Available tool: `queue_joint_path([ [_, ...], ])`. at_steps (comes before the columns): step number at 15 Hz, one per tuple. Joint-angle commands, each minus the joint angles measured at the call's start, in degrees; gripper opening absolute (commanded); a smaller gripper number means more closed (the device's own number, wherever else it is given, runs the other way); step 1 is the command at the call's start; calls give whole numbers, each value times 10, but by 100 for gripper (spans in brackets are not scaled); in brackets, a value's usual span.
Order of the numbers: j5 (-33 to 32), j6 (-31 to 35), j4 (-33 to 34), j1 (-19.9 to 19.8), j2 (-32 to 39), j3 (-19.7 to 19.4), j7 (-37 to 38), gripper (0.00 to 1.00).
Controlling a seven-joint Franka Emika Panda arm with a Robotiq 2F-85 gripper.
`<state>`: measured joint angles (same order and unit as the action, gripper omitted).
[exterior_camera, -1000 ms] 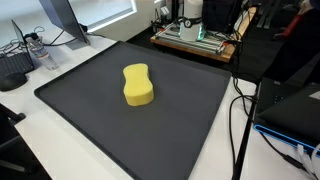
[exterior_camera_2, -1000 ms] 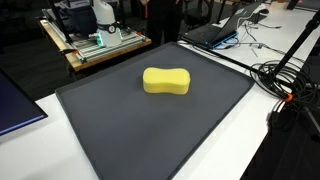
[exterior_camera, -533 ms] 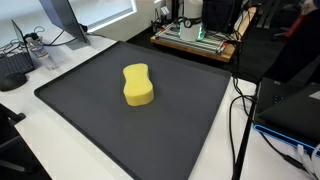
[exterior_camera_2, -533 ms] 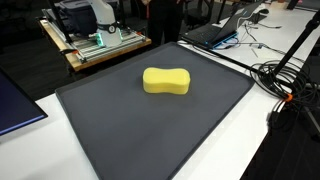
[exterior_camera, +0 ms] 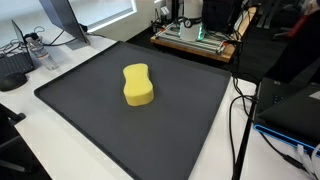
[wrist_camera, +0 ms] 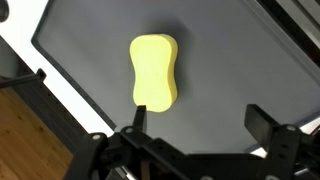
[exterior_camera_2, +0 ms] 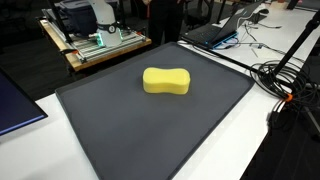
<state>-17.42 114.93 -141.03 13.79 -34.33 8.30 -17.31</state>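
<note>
A yellow peanut-shaped sponge point(exterior_camera: 138, 85) lies flat on a dark grey mat point(exterior_camera: 100, 120); it shows in both exterior views point(exterior_camera_2: 166, 81) and in the wrist view point(wrist_camera: 154, 71). My gripper point(wrist_camera: 199, 118) shows only in the wrist view, coming in from the bottom edge. Its jaws stand wide apart and hold nothing. It hangs well above the mat. The left fingertip point(wrist_camera: 139, 115) lies over the sponge's near end in the picture, and the right one is over bare mat. Only the lower part of the arm shows in the exterior views.
The mat point(exterior_camera_2: 150, 120) lies on a white table point(exterior_camera: 40, 150). Black cables point(exterior_camera_2: 285, 80) run along one side, a laptop point(exterior_camera_2: 215, 32) and a wooden cart with equipment point(exterior_camera_2: 95, 40) stand behind. A monitor point(exterior_camera: 60, 20) stands at a corner. Wooden floor point(wrist_camera: 30, 140) shows beyond the table edge.
</note>
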Motion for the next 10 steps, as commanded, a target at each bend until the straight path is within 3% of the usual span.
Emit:
queue_joint_path([
  [1, -1, 4, 8, 5, 15, 9, 0, 100],
  [6, -2, 9, 22, 6, 41, 14, -1, 100],
  [10, -20, 30, 13, 1, 94, 45, 49, 100],
])
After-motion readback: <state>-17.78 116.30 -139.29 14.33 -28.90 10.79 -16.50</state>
